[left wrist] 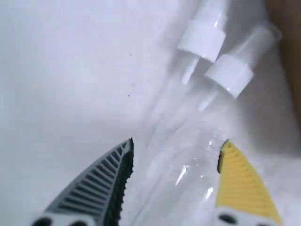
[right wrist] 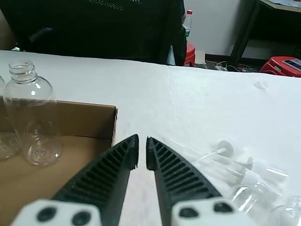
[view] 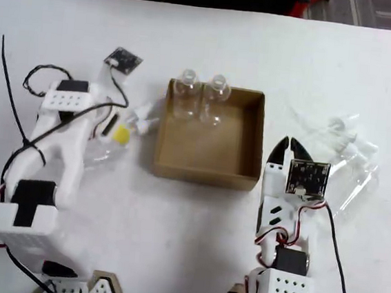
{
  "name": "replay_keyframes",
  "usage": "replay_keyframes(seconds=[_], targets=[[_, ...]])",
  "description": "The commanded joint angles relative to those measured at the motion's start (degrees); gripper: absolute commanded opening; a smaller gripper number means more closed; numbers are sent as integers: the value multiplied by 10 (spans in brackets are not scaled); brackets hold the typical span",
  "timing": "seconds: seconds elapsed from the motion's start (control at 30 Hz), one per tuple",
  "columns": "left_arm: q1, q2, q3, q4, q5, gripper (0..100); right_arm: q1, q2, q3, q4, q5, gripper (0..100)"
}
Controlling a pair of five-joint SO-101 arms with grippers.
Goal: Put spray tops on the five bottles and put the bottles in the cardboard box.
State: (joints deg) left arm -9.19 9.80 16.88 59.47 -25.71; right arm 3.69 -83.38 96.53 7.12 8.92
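The cardboard box (view: 241, 175) sits mid-table with two clear uncapped bottles (view: 185, 93) (view: 214, 98) standing along its far wall; one of them (right wrist: 33, 113) appears in the right wrist view. Left of the box, my left gripper (left wrist: 178, 142) is open, its grey finger (left wrist: 106, 188) and yellow finger (left wrist: 240, 183) straddling a clear bottle (left wrist: 183, 176) that lies on the table. Two white spray tops (left wrist: 202, 35) (left wrist: 230, 73) lie just beyond it. My right gripper (right wrist: 142, 153) is shut and holds nothing; it hovers by the box's right side (view: 289, 143).
More clear bottles (view: 355, 179) and spray tops (view: 342, 133) lie in a loose pile on the white table to the right of the right arm. Cables trail from both arms. A dark-clothed person stands beyond the table's far edge.
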Motion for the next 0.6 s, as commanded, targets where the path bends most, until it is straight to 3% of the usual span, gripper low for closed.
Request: replay_keyframes(seconds=[0.0, 0.2, 0.43, 0.57], targets=[[-8, -43, -34, 85, -19, 271, -3, 3, 6, -10, -4, 19], [31, -86, -116, 132, -19, 274, -3, 3, 6, -10, -4, 19], [40, -56, -97, 131, -25, 272, -3, 3, 6, -10, -4, 19], [40, 4, -108, 130, -115, 271, -3, 3, 6, -10, -4, 19]])
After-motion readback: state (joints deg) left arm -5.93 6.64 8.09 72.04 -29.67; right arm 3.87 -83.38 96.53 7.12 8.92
